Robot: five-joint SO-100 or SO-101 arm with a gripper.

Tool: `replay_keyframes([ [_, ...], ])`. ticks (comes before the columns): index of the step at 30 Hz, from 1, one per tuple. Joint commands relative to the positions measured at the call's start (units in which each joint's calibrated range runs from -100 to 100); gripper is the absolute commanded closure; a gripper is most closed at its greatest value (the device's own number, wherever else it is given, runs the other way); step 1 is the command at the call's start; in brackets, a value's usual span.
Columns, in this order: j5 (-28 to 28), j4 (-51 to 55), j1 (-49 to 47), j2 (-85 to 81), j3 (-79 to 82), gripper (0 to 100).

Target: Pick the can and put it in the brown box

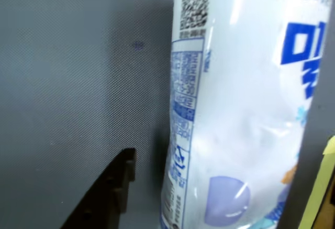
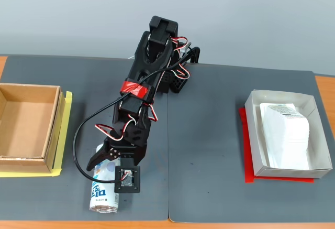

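Note:
The can (image 2: pixel 102 194) lies on its side on the dark grey mat near the front edge in the fixed view, white and light blue with blue lettering. It fills the right half of the wrist view (image 1: pixel 235 108). My gripper (image 2: pixel 108 172) is lowered over the can's upper end and stands open. In the wrist view the gripper (image 1: pixel 220 171) straddles the can: the dark left finger (image 1: pixel 112 187) stands apart from it with mat showing between, and the other finger (image 1: pixel 309 187) is at its right side. The brown box (image 2: pixel 55 124) sits empty at the far left.
The brown box rests on a yellow sheet (image 2: pixel 31 173). A white paper box (image 2: pixel 250 134) with white packets stands on a red sheet at the right. The arm's base (image 2: pixel 175 79) is at the back of the mat, and a black cable (image 2: pixel 78 134) loops left of the arm.

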Motion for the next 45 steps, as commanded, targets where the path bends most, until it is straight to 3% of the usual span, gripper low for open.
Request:
replay_keyframes([
  [1,-0.07,-0.82,0.26,0.91,-3.46,59],
  [15,-0.07,-0.82,0.91,9.47,-11.24,59],
  [38,-0.07,-0.82,0.99,12.35,-11.24,60],
  [45,0.14,-0.82,0.99,12.35,-11.24,81],
])
